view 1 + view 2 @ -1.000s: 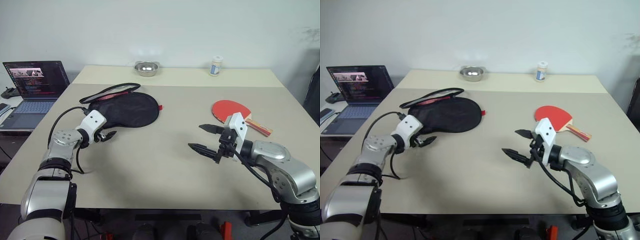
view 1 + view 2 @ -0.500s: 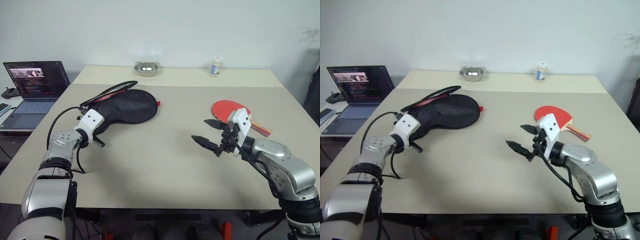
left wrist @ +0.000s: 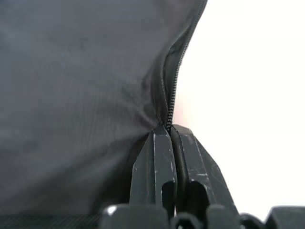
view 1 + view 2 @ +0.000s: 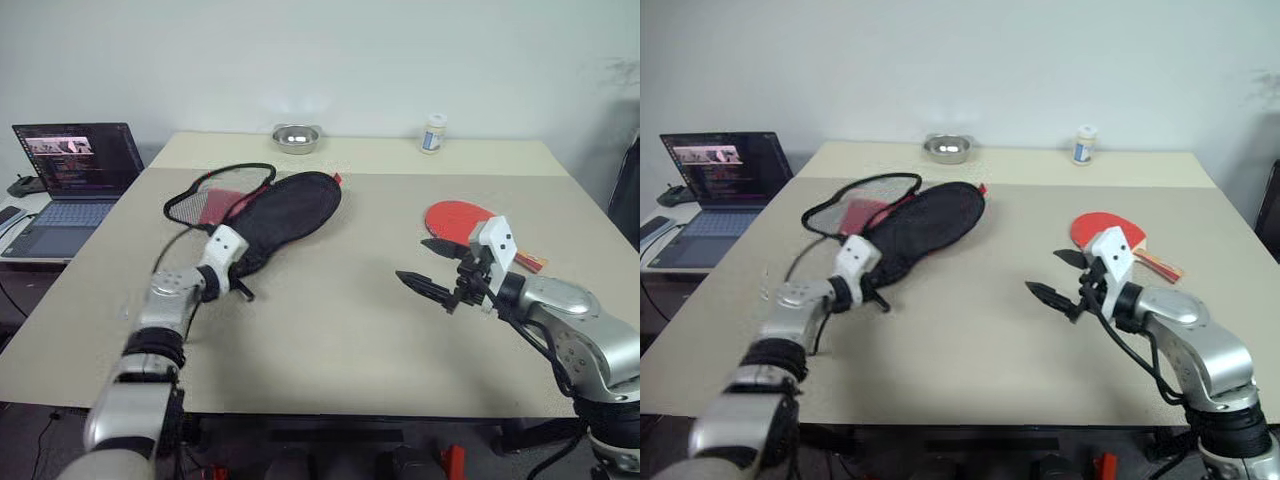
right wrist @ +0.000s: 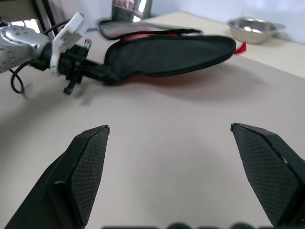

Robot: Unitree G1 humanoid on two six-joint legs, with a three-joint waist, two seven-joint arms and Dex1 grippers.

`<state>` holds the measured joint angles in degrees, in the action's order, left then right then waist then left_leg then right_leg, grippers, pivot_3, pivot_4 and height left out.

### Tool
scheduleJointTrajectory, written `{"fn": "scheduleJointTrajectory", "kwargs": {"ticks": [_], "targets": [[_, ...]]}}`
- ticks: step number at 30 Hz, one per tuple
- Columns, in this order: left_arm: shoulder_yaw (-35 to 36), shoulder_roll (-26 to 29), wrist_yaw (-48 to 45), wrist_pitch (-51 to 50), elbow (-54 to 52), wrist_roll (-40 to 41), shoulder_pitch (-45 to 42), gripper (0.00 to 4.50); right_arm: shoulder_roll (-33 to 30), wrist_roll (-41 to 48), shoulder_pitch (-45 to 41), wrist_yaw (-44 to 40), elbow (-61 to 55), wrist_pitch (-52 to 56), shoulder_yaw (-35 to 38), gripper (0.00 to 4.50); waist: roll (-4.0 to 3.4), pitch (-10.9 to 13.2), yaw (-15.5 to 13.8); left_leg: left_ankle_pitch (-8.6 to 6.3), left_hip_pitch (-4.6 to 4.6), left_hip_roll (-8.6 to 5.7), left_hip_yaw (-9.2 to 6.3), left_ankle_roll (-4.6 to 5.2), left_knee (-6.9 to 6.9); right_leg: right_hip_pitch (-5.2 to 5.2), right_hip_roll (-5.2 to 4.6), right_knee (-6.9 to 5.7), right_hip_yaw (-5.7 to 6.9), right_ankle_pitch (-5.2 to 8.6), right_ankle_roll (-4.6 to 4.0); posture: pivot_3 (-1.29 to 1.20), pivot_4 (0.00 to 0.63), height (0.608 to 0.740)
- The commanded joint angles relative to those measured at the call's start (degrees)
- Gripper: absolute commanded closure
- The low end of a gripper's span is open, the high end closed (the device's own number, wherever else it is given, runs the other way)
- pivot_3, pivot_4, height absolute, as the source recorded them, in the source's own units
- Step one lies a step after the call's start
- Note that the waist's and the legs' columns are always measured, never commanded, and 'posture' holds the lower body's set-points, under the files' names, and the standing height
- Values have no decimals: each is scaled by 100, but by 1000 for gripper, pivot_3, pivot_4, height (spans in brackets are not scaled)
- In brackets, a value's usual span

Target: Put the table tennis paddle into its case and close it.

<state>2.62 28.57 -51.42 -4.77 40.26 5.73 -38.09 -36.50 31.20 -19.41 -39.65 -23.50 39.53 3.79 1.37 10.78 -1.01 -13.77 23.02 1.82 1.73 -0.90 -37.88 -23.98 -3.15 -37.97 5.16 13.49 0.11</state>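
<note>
The case (image 4: 288, 212) lies black side up at the table's left centre. Its unzipped flap (image 4: 215, 198) is folded out to the left and shows red lining. My left gripper (image 4: 240, 272) is shut on the case's narrow near end. In the left wrist view its fingers (image 3: 159, 157) pinch the black zip edging (image 3: 167, 86). The table tennis paddle (image 4: 458, 217) rests red face up on the right, its wooden handle (image 4: 526, 262) pointing right. My right gripper (image 4: 413, 260) hovers open and empty just near and left of the paddle.
An open laptop (image 4: 70, 165) sits on a side desk to the left. A steel bowl (image 4: 295, 136) and a small white bottle (image 4: 433, 132) stand along the table's far edge (image 4: 350, 140). Bare tabletop (image 4: 330, 310) lies between the case and the paddle.
My left gripper closed on the case's narrow end and pulled it to the right, so the case swung round and its flap spread open. The right gripper drifted slightly right, still open.
</note>
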Motion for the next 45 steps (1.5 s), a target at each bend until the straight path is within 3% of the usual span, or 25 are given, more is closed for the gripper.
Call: {"fn": "scheduleJointTrajectory", "kwargs": {"ticks": [1, 8, 12, 18, 21, 27, 34, 40, 45], "targets": [[24, -321, 289, -1698, -1682, 590, 162, 4460, -224, 128, -1, -240, -125, -60, 236, 0, 1, 1, 1, 0, 0, -1, -2, 0, -2, 0, 2, -2, 2, 0, 0, 0, 150, 740], [51, -1326, 1127, -3593, -2774, 1205, -19, 4460, -610, 92, 16, -604, 46, -157, 373, 0, 3, 1, -14, 0, -12, -9, -10, 0, -6, 19, 5, -1, 7, 1, 1, 0, 150, 740], [100, -1717, 1415, -3991, -2897, 1459, -101, 4460, -768, 64, 52, -713, 91, -204, 454, 0, 5, 3, -19, 0, -9, -15, -11, 0, -6, 19, 6, 2, 9, 1, 1, 0, 150, 740], [-283, -1797, 1351, -3972, -3133, 1424, 43, 4460, -863, 37, 77, -723, 88, -225, 509, 0, 7, 3, -11, 0, -10, -15, -10, 0, -5, 19, 9, 4, 8, 1, 1, 0, 150, 740], [-392, -1837, 1257, -3816, -3399, 1488, 122, 3840, -785, 89, 71, -616, 45, -172, 537, 0, 7, 4, -11, 0, -9, -15, -11, 0, -5, 19, 8, 6, 7, 1, 1, 0, 150, 740], [-413, -988, 336, -3010, -4083, 1550, 378, 1796, -534, 187, 2, -313, -15, 11, 463, 0, 8, 4, 13, 0, -11, -14, -10, 0, 0, 17, 11, 10, 3, 1, 0, 0, 150, 740], [302, -1, -129, -2773, -4487, 1962, 583, 1796, 148, 320, -413, 259, 190, 451, 257, 0, 8, 5, 25, 0, -9, -7, -15, 0, -2, 15, 10, 8, 3, 2, -2, 0, 150, 740], [1022, 808, -560, -2569, -4437, 2377, 758, 1796, 1085, -512, -1072, 1186, 1291, 780, -663, 0, 8, 5, 71, 0, -10, -6, -16, 0, 2, 10, 11, 8, 3, 2, -2, 0, 150, 740], [1086, 1377, -982, -2571, -4452, 2451, 1084, 1796, 1727, -1101, -1545, 1605, 2282, 650, -1112, 0, 8, 5, 100, 0, 3, -4, -13, 0, 5, -6, 7, 5, -4, 2, -2, 0, 150, 740]]}}
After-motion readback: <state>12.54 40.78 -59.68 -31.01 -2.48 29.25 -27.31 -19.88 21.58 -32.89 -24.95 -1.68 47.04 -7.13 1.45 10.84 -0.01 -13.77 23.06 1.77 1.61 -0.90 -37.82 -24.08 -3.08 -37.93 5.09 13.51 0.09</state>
